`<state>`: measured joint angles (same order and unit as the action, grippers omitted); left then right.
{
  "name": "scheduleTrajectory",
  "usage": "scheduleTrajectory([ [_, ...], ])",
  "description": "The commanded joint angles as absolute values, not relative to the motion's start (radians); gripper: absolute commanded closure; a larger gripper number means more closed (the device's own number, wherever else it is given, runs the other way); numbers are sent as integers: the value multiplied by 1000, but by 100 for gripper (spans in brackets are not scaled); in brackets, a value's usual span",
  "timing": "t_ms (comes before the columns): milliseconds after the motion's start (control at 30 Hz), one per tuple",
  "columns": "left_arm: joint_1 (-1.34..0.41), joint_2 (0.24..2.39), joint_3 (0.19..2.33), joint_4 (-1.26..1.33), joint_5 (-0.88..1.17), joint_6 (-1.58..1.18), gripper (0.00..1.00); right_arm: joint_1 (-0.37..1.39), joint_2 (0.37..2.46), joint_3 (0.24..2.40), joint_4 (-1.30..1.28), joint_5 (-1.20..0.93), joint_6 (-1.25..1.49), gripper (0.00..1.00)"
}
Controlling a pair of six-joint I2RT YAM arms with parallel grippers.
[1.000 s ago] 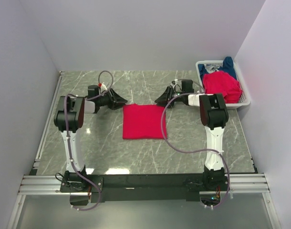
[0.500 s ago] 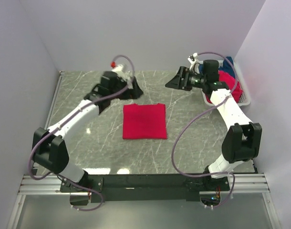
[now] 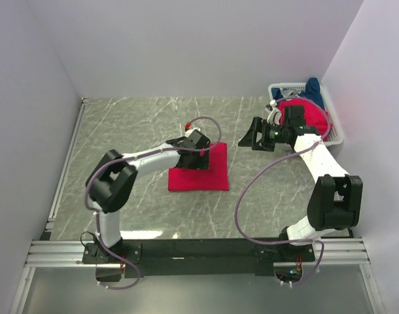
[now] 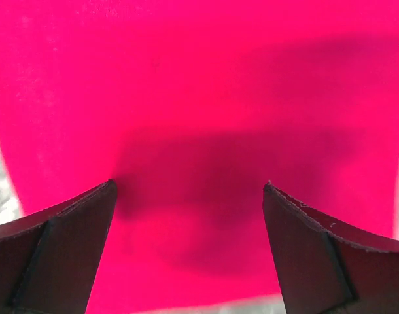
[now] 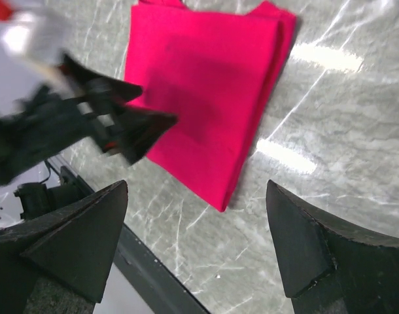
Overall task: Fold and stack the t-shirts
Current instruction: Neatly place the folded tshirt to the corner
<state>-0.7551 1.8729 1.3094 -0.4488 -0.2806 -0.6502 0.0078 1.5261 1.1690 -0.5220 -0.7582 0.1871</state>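
Note:
A bright red t-shirt (image 3: 209, 173) lies folded into a flat rectangle on the marble table (image 3: 134, 124). My left gripper (image 3: 197, 159) hovers low over its middle, open; red cloth (image 4: 199, 98) fills the left wrist view and nothing sits between the fingertips (image 4: 69, 235). My right gripper (image 3: 249, 139) hangs open above bare table to the right of the shirt. Its wrist view looks down on the folded shirt (image 5: 206, 85) and the left gripper (image 5: 131, 124). More t-shirts, a red one (image 3: 307, 118) and a dark blue one (image 3: 314, 88), are heaped in the basket.
A white mesh basket (image 3: 337, 134) stands at the back right corner against the wall. White walls close the table in on the left, back and right. The black rail (image 3: 199, 252) with both arm bases runs along the near edge.
Both grippers let go at the shirt's far corners and opened wide. The left arm lifted back, then swung in over the folded shirt. The right gripper rose and moved to the right of it.

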Motion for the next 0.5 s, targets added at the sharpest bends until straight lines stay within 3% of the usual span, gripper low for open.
scheduleTrajectory([
  [0,-755,1946,1393,-486,-354,-684,1,-29,1471,1173,-528,-767,143,7],
  [233,-622,1991,1355,-509,-371,-621,1,-63,1485,1184,-543,-781,121,7],
  [467,-315,1991,1315,-564,-407,-494,1,-80,1508,1189,-534,-802,120,6],
])
